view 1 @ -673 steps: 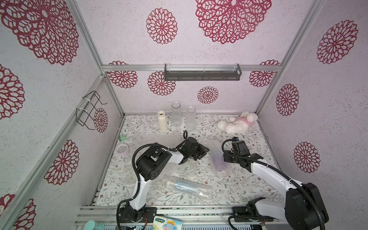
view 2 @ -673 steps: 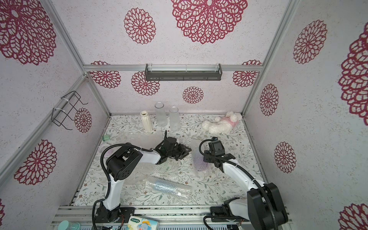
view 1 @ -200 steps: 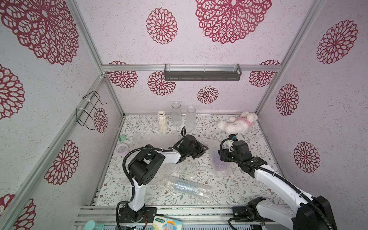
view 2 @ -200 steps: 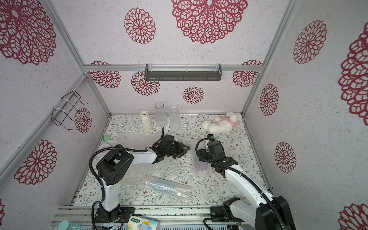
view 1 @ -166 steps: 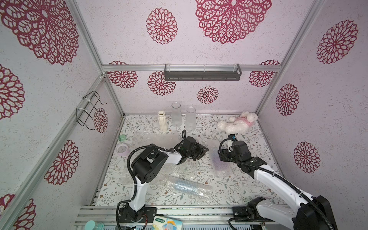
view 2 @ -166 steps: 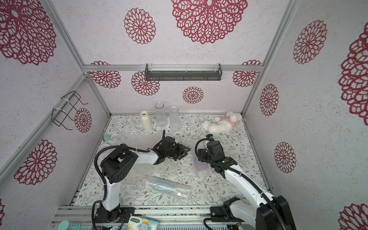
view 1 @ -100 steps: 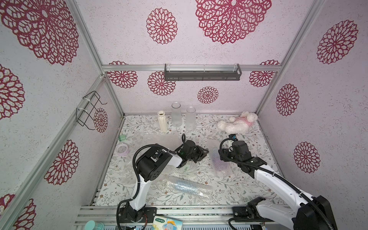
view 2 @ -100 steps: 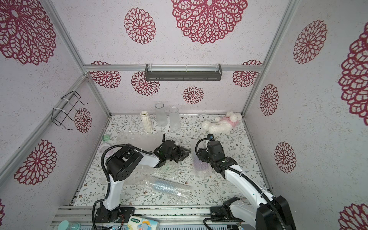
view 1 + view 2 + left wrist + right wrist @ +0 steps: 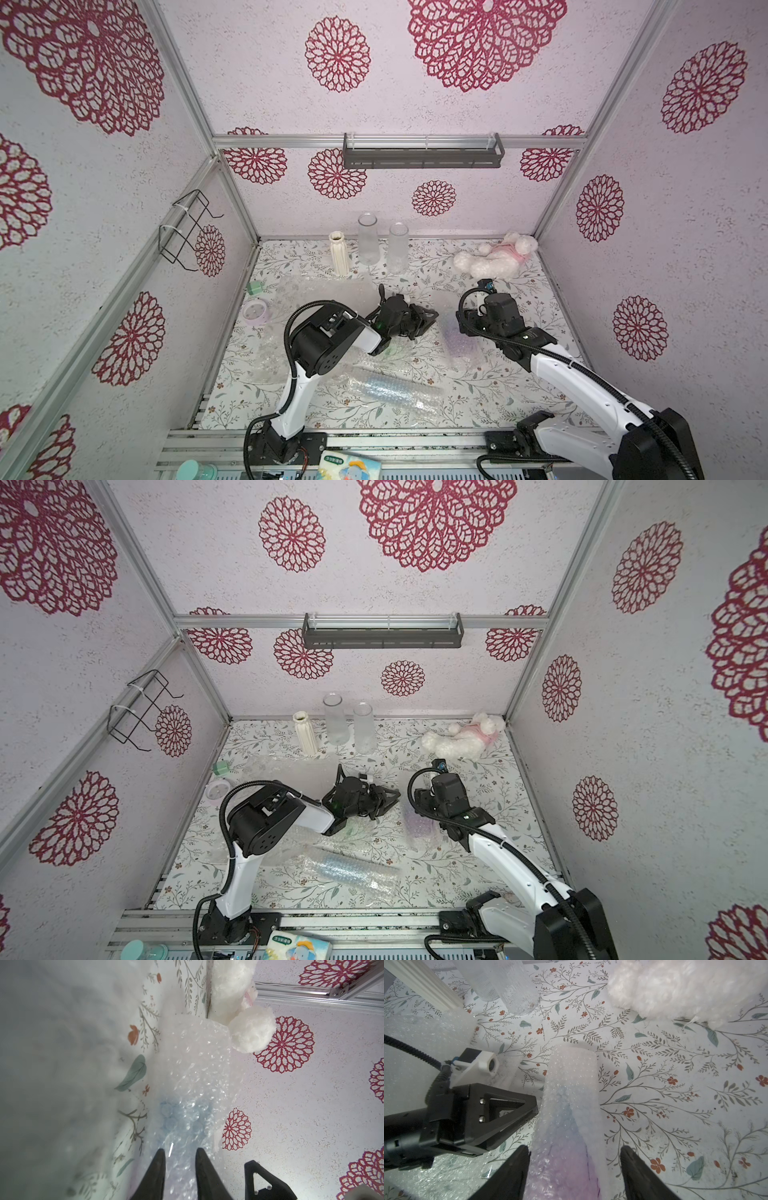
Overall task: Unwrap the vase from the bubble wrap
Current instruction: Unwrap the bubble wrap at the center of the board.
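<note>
Left gripper (image 9: 179, 1152) has narrowed on the bubble wrap (image 9: 197, 1068), grip unclear; right gripper (image 9: 574, 1149) straddles it, released, mid floral table (image 9: 675, 1084), rosette-papered walls (image 9: 457, 104) around.

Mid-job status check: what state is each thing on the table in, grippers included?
purple vase: lying, wrapped in bubble wrap
left gripper: jaws narrow, bubble wrap between them, grip unconfirmed
right gripper: open, straddling the purple vase
blue vase: lying, wrapped
ribbed white vase: upright, unwrapped
two clear vases: upright, unwrapped
loose wrap sheet: flat, empty
plush toy: lying down
</note>
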